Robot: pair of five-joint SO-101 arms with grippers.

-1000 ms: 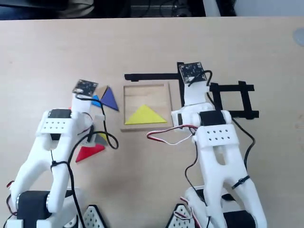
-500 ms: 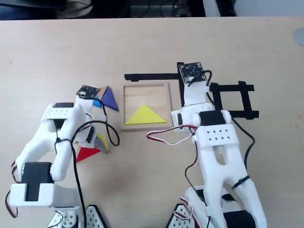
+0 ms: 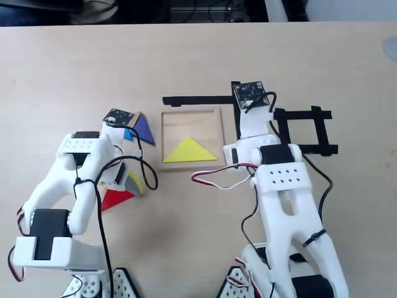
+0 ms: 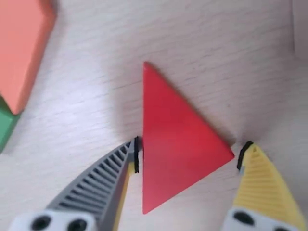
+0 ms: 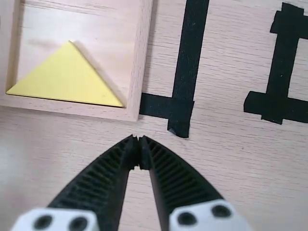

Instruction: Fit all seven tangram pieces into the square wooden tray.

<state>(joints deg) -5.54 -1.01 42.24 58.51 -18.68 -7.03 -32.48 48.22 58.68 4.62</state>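
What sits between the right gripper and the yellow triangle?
Right wrist view: a strip of bare table, then the tray rim, lie between the right gripper and the yellow triangle. The black tape is off to one side.

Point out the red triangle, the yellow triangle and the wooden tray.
red triangle [image 4: 174, 143], left wrist view, middle of its top face.
yellow triangle [image 5: 67, 78], right wrist view, middle of its top face.
wooden tray [image 3: 189, 126], high view, bare part of its floor.
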